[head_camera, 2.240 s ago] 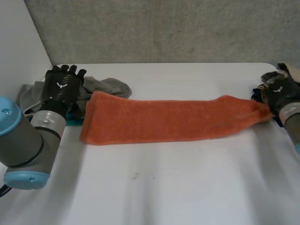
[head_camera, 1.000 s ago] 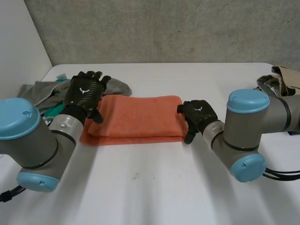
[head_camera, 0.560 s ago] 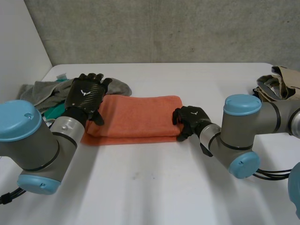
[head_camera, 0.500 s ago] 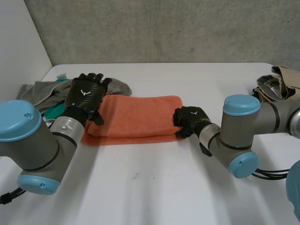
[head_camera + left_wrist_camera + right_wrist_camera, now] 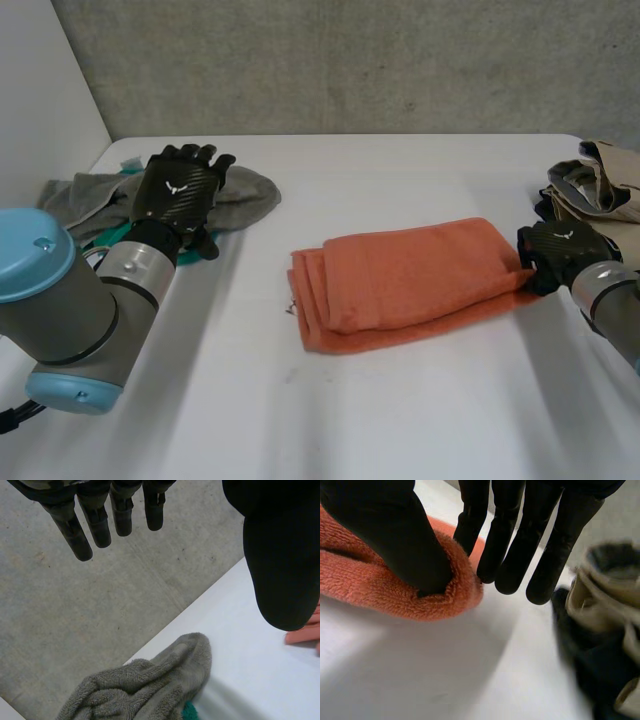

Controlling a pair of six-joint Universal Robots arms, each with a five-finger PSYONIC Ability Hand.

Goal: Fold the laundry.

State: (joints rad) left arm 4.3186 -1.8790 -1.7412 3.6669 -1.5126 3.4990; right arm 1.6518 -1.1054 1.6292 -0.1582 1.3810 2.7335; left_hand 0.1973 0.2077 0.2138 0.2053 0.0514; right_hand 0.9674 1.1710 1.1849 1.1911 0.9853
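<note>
The orange towel (image 5: 410,280) lies folded in layers on the white table (image 5: 400,420), right of the middle, slightly askew. My right hand (image 5: 556,250) is at its right end, shut on it. In the right wrist view the thumb (image 5: 395,535) digs into the rolled orange towel edge (image 5: 350,580), with the fingers (image 5: 510,540) to the right of it. My left hand (image 5: 180,190) hovers open at the far left over the grey cloth (image 5: 240,195), well apart from the orange towel. In the left wrist view its fingers (image 5: 100,520) are straight.
A grey towel (image 5: 150,685) with a bit of teal cloth (image 5: 189,712) under it lies heaped at the table's back left. A pile of beige and dark laundry (image 5: 600,180) sits at the right edge, close behind my right hand, and appears as the laundry pile (image 5: 605,595).
My right hand closed on the towel's right end and pulled the folded towel to the right, out from under my left hand. The left hand stayed near the grey cloth.
</note>
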